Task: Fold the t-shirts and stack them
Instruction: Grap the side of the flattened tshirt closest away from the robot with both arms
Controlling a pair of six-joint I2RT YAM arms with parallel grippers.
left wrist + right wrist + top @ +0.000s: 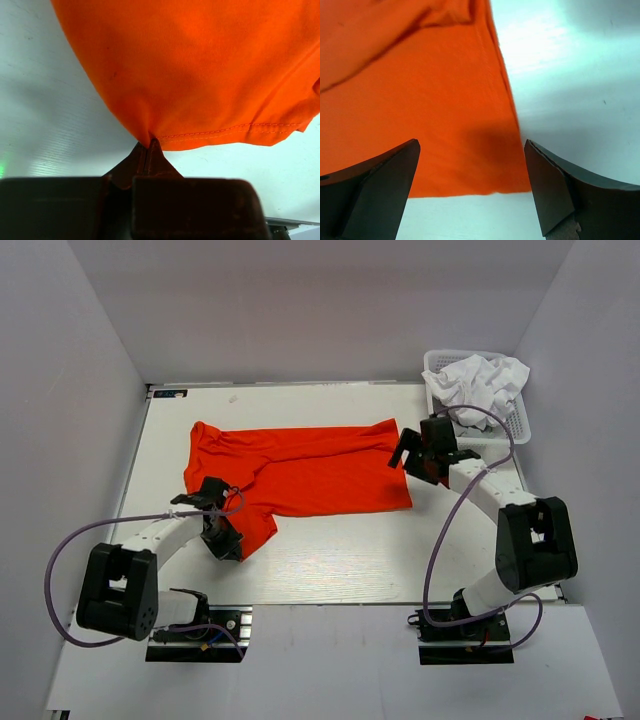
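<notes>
Now, near the worktop's (330, 562) near-left corner, our left gripper (225, 535) is clenched on the orange-red t-shirt (320, 472), which lies lengthwise left to right; farther back our right gripper (408, 452) hangs released over its right edge, white t-shirts (487, 378) heaped at the far-right corner

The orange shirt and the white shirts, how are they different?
The orange shirt lies spread out on the table; the white shirts are scrunched up in the basket. The left gripper pinches the orange shirt's edge with shut jaws; nothing touches the white shirts. Both are soft cloth.
</notes>
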